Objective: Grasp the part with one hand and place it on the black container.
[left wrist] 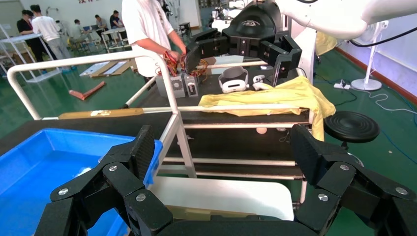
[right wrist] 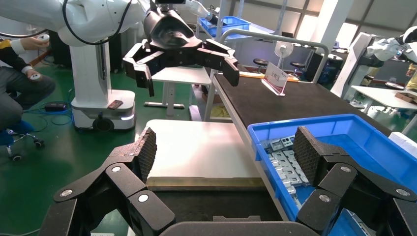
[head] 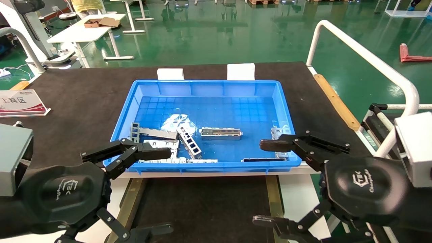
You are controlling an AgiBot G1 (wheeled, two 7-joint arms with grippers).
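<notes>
Black screw-studded gripper (head: 153, 194) linkages, embossed logo

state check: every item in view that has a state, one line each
left gripper: open, empty, at the blue crate's near left corner
right gripper: open, empty, at the crate's near right corner
part: lying flat in the crate, ungrasped
other metal pieces: piled loosely in the crate's near left
blue crate: upright on the table
black container: nothing placed on it yet
</notes>
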